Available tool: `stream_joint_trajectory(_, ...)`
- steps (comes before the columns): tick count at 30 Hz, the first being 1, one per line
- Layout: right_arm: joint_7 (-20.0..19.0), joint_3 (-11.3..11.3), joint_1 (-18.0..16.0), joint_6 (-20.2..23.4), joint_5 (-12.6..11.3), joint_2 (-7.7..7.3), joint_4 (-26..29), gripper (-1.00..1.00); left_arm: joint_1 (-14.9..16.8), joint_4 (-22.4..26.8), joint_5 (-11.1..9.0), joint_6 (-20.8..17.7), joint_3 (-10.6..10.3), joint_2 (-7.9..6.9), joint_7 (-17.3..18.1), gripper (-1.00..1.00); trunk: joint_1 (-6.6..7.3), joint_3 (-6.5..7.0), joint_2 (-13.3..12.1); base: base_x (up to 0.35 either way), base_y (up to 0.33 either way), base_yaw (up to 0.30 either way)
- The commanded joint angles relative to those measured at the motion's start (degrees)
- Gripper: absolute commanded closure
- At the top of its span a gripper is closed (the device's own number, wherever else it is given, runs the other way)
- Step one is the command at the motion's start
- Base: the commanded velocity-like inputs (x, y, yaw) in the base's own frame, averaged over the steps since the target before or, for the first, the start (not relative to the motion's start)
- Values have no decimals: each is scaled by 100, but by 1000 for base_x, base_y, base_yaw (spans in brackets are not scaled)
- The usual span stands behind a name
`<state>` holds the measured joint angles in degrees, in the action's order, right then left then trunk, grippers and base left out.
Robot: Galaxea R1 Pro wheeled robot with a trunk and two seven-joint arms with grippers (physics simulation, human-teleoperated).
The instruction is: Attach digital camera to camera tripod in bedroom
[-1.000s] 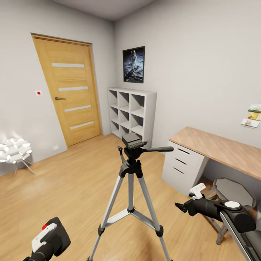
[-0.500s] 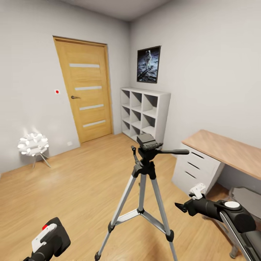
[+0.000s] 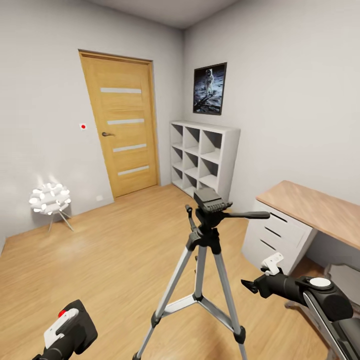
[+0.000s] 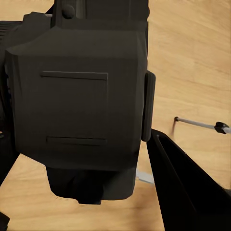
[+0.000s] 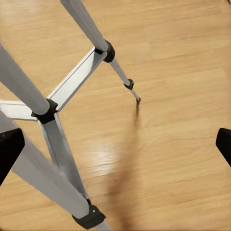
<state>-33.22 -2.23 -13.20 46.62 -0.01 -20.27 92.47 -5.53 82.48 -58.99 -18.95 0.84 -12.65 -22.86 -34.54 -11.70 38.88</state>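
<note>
The camera tripod (image 3: 206, 250) stands on the wood floor straight ahead in the head view, its black head (image 3: 212, 201) bare and its pan handle (image 3: 248, 215) pointing right. Low at the left, my left gripper (image 3: 60, 332) is shut on the digital camera (image 3: 85, 322), whose red button (image 3: 62, 313) shows on top. In the left wrist view the camera's black body (image 4: 82, 106) sits between the fingers (image 4: 183, 187). My right gripper (image 3: 250, 286) hangs open to the right of the tripod's legs. In the right wrist view it (image 5: 115, 144) looks down at the silver legs (image 5: 57, 101).
This is the bedroom: a wooden door (image 3: 122, 125) at the back, a white cube shelf (image 3: 205, 157) beside it. A desk with white drawers (image 3: 280, 235) stands at the right, with a grey stool (image 3: 345, 275) under it. A white lamp (image 3: 50, 197) sits at the left wall.
The whole head view has swung, so door, shelf and tripod sit further right in the picture and the tripod looks slightly nearer. Both arms keep their places in the view.
</note>
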Motion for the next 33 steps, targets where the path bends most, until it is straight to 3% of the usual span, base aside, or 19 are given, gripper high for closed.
stream_joint_trajectory(1,-11,-5,-7,31,1,-3,5,-100,-1,14,-34,-25,5,-1,-26,100,-3,-8,8,66,0,5)
stream_joint_trajectory(16,-27,-2,127,-2,9,-13,0,-100,-1,18,-40,-38,4,-1,-23,100,-3,-8,8,13,0,1)
stream_joint_trajectory(20,-199,1,193,-27,12,-34,0,-100,-1,25,-47,-43,3,-1,-13,100,-3,-8,8,1,0,0)
stream_joint_trajectory(26,-820,3,230,-452,8,-352,-14,-100,-1,27,-47,-47,3,-1,-5,100,-3,-8,8,0,0,0)
stream_joint_trajectory(33,-1041,3,237,-825,0,-492,-65,-100,-1,25,-44,-47,9,-2,-10,100,-3,-8,8,0,0,0)
